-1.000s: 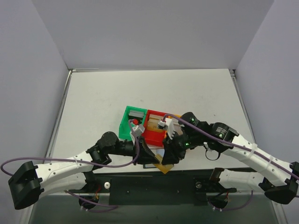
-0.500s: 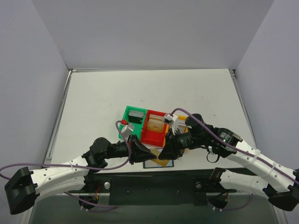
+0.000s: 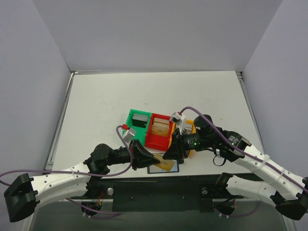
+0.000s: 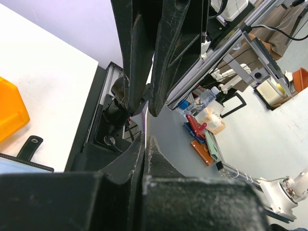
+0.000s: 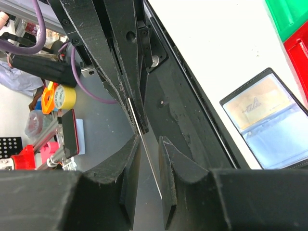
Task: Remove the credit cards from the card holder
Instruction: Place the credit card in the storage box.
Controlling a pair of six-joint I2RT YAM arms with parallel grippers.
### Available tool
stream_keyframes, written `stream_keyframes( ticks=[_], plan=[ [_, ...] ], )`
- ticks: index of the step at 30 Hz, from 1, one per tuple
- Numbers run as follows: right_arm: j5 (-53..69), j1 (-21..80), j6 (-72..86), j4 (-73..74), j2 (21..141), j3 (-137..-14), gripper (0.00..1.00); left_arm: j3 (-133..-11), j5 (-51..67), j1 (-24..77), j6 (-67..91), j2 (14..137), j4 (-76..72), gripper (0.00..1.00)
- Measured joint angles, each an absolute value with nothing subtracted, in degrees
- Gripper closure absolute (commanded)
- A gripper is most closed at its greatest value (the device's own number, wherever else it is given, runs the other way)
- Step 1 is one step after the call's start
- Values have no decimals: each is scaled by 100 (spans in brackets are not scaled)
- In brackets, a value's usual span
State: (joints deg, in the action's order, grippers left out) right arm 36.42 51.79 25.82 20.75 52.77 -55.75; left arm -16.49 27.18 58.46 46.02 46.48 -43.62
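Over the white counter [image 3: 96, 106], near the card holder [image 3: 155, 142], a tan credit card [image 3: 162, 164] is clenched by the left fingers [image 4: 120, 163], with the right fingers [image 5: 127, 163] parted around it.

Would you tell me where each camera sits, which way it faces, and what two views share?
Top external: above and behind both arms, looking down on them and the green, red and orange plastic bins.
Left wrist: on the left arm, facing the right gripper past own shut fingers.
Right wrist: on the right arm, facing the left gripper pinching a thin card, past own slightly open fingers.
Shared: top and right wrist show the black-bordered blue-and-tan card holder flat on the white table.
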Motion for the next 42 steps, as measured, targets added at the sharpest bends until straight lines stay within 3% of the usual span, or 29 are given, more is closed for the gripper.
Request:
stream_keyframes(
  ticks=[9,16,23,24,26,30,37,42],
  plan=[
    [3817,5170,2593,2078,5301,-5570,81,-1632,2655,5846,4609,4574,-4397,100],
    [3909,5168,2578,2073,5308,-5511,100,-1632,2655,5846,4641,4637,-4488,100],
    [4010,5111,2571,2073,5290,-5511,100,-1623,2624,5846,4735,4700,-4558,100],
    [4021,5100,2571,2069,5288,-5511,100,-1616,2611,5846,4740,4700,-4576,75],
    [4032,5085,2552,2060,5286,-5511,100,-1616,2591,5846,4762,4696,-4569,55],
    [4005,4888,2346,2276,5315,-5583,100,-1623,2519,5798,4727,4405,-4042,36],
    [3865,4235,1769,2606,5717,-6036,100,-1732,2023,5339,4510,2659,-2333,35],
    [3026,4117,1365,2679,6071,-6276,100,-1968,1584,5183,4311,1776,-1385,35]
  ],
)
